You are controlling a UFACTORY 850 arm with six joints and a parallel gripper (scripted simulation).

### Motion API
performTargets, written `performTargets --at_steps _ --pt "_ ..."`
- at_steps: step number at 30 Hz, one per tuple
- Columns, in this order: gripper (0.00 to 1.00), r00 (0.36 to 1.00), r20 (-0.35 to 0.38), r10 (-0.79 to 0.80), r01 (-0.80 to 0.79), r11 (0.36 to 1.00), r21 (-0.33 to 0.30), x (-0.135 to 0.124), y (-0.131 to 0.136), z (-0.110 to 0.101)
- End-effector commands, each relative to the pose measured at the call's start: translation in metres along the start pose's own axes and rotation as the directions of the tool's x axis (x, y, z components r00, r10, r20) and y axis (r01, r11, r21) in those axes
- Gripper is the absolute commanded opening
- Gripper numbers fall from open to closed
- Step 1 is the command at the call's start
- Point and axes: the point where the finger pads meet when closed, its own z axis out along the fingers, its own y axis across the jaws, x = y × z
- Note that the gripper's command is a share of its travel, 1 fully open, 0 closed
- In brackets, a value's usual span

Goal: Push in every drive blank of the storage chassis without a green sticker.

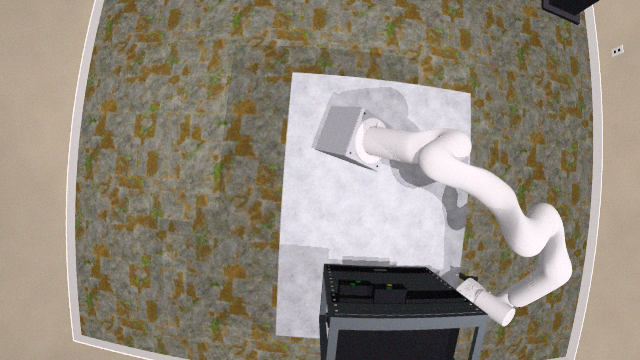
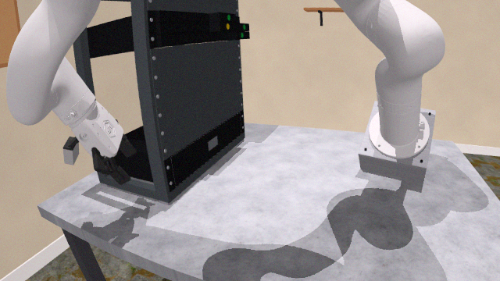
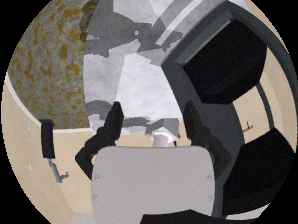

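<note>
The dark rack (image 2: 187,97) stands at the table's end. It also shows from above (image 1: 400,305) and in the wrist view (image 3: 226,63). The storage chassis (image 2: 195,27) sits at the top of its front. On its blanks I see a yellow sticker (image 2: 228,26) and three green stickers, one above it (image 2: 228,17) and two on blanks that stand further out (image 2: 244,26) (image 2: 242,35). From above, a green sticker (image 1: 352,283) and the yellow sticker (image 1: 389,286) show. My gripper (image 2: 113,164) (image 1: 467,280) (image 3: 153,108) is open and empty. It is low beside the rack's side, far below the chassis.
The arm's base block (image 2: 394,164) is bolted to the far part of the grey table. The table's edge (image 2: 62,218) lies close under the gripper. The rack's open side bay (image 2: 137,156) is right next to the fingers.
</note>
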Motion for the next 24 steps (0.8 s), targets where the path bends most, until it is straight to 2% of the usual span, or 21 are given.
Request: performTargets --at_steps 1,4,16,18,20,24 --pt "1.00 1.000 -0.015 0.000 0.000 1.000 -0.001 -0.024 -0.014 0.004" --pt "1.00 1.000 -0.016 0.000 -0.001 1.000 -0.001 -0.049 -0.029 0.011" --pt "1.00 1.000 -0.016 0.000 0.000 1.000 -0.001 -0.112 -0.066 0.027" --pt "1.00 1.000 -0.016 0.000 0.000 1.000 -0.001 -0.112 -0.066 0.027" --pt "1.00 1.000 -0.016 0.000 0.000 1.000 -0.001 -0.133 -0.079 0.033" --pt "1.00 1.000 -0.016 0.000 0.000 1.000 -0.001 -0.152 -0.091 0.038"
